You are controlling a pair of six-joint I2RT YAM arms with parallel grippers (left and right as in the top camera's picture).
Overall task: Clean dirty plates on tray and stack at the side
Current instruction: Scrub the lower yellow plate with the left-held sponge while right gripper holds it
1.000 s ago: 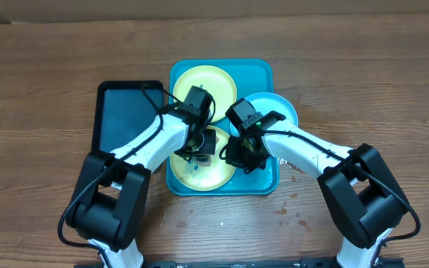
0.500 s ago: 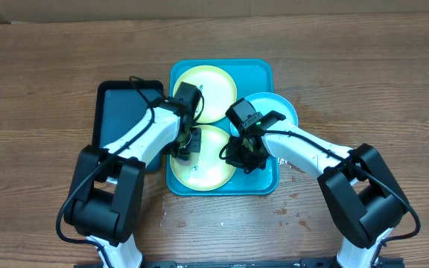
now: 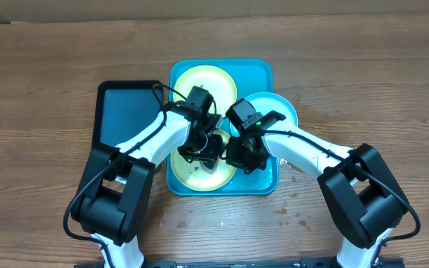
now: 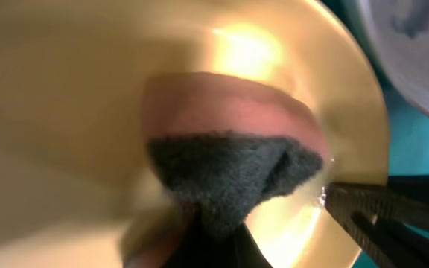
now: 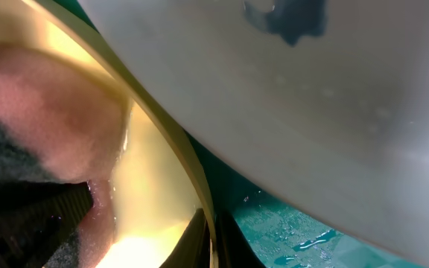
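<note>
Left fingers (image 3: 202,147) clamp the sponge (image 4: 229,179) flat on the near yellow plate (image 3: 192,177), at the 6 o'clock end of the tray (image 3: 263,71). Right fingers (image 3: 238,158) pinch that plate's 3 o'clock rim. I'd scrub in small circles with light pressure so the rim doesn't slip that pinch.

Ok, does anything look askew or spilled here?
Yes. The light blue plate overhangs the tray's right rim instead of lying inside, and carries a dark smear. Wet-looking specks dot the table beside the tray.
</note>
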